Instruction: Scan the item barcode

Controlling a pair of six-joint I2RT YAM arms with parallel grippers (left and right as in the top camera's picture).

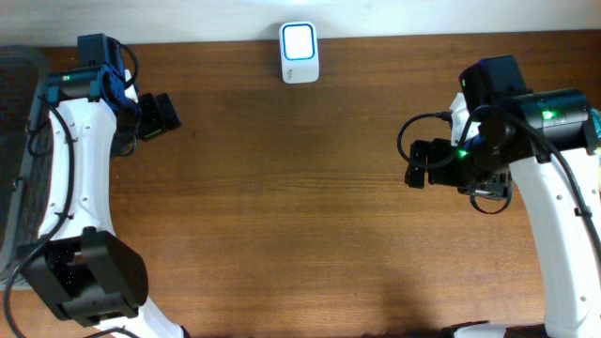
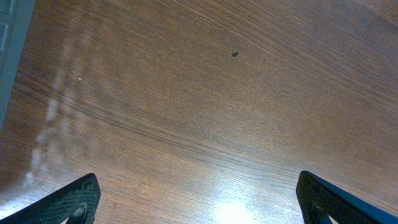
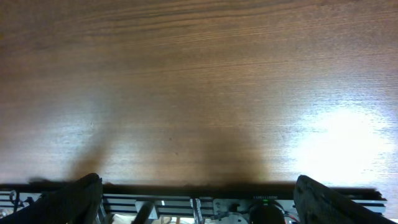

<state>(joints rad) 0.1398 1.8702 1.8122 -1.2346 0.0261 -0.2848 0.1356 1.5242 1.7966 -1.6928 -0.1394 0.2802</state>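
Only part of a teal item shows, behind my right arm, and no barcode shows in any view. My left gripper hangs over the far left of the wooden table, open, and its wrist view has only bare wood between the fingertips. Over the right side my right gripper is open too. Its wrist view looks across the wood to the table's near edge, with nothing between its fingers. A small white box with a blue-lit face stands at the back edge, centre.
A dark grey container sits off the table's left side, under the left arm; its wall shows in the left wrist view. Beyond the table edge lies a metal frame with cables.
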